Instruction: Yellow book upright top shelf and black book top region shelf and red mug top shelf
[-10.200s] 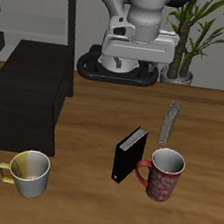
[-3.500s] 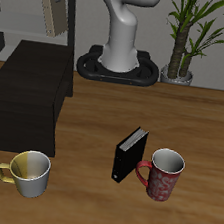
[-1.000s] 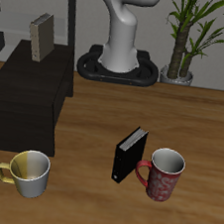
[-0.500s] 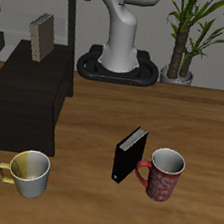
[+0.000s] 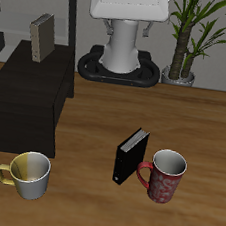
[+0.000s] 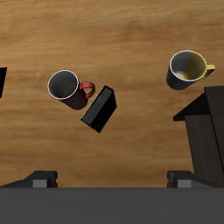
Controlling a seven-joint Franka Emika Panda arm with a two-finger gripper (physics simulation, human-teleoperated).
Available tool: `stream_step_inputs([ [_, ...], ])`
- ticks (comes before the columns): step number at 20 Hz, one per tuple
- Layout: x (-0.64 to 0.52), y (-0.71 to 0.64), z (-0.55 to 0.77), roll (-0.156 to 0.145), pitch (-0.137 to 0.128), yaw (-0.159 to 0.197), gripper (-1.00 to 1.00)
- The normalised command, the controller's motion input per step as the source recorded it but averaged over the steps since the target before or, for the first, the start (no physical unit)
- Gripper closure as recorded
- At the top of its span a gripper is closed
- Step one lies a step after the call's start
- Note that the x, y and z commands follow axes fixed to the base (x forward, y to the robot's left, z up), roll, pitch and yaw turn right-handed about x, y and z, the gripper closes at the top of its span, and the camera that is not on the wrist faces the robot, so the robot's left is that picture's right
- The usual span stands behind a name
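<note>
The yellow book (image 5: 40,37) stands upright on the shelf's (image 5: 27,92) flat top, with nothing holding it. On the table, the black book (image 5: 131,156) stands on edge right beside the red mug (image 5: 164,175). My gripper (image 5: 124,23) hangs high above the back of the table, far from all of them. It is open and holds nothing. In the wrist view, the gripper (image 6: 112,180) looks straight down on the red mug (image 6: 66,87), the black book (image 6: 99,108) and a corner of the shelf (image 6: 210,122). The yellow book does not show there.
A yellow-and-white mug (image 5: 31,174) stands near the table's front edge, in front of the shelf, and shows as the yellow-and-white mug (image 6: 188,68) in the wrist view. A potted plant (image 5: 188,34) stands at the back beside the robot's base (image 5: 119,65).
The yellow book was carried from the table to the shelf top and let go there. Since then my gripper has swung away from the shelf toward the middle.
</note>
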Motion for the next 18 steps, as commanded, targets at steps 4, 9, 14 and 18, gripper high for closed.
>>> stream_step_inputs([
  [4,0.51,0.01,-0.28,-0.033,0.02,-0.084,-1.0],
  [9,0.49,0.14,-0.44,-0.014,0.032,-0.087,-1.0],
  [14,0.3,0.19,-0.43,-0.007,0.009,-0.073,-1.0],
  [18,0.26,0.09,-0.45,-0.013,0.029,-0.046,-1.0],
])
